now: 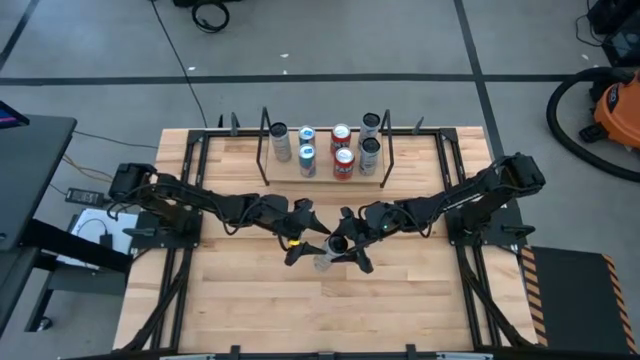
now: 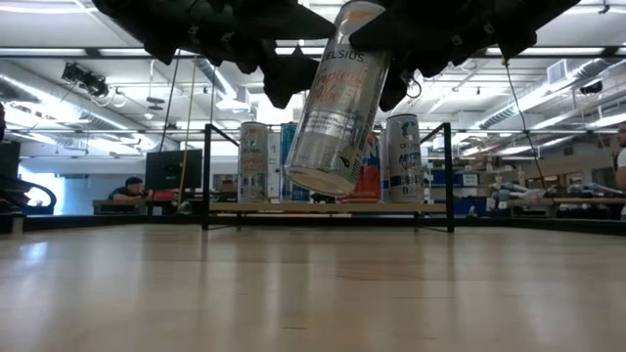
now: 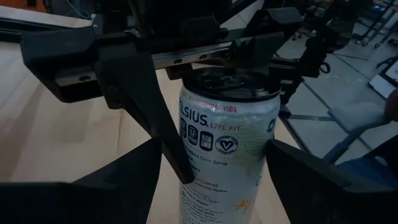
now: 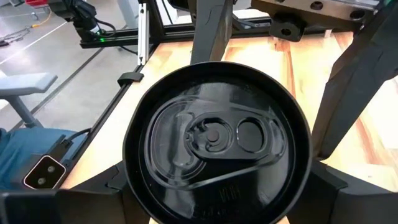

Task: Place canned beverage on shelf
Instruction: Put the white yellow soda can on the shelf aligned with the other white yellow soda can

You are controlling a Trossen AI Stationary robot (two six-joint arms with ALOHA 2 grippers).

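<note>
A silver Celsius can (image 2: 337, 108) with a black lid (image 4: 217, 143) hangs tilted above the table's middle (image 1: 327, 258), its top leaning toward the right arm. My right gripper (image 1: 352, 243) is shut on it. My left gripper (image 1: 298, 237) has its fingers on either side of the can's upper body; I cannot tell whether they touch it. The shelf (image 1: 322, 181), a light-wood board between black rod uprights, stands at the far middle with several upright cans (image 1: 342, 150) on it. My right gripper holds the can at its top end, the two fingers on opposite sides of the wall just below the lid's rim (image 4: 132, 174). The fingers come slanting down from the table's right and lie along the can (image 3: 155, 124). The can is tilted and lifted clear of the table.
Black frame rails (image 1: 190, 190) run along the table's left and right sides under the arms. The near half of the wood top (image 1: 320, 310) is bare. In the low view the shelf (image 2: 328, 208) stands behind the hanging can.
</note>
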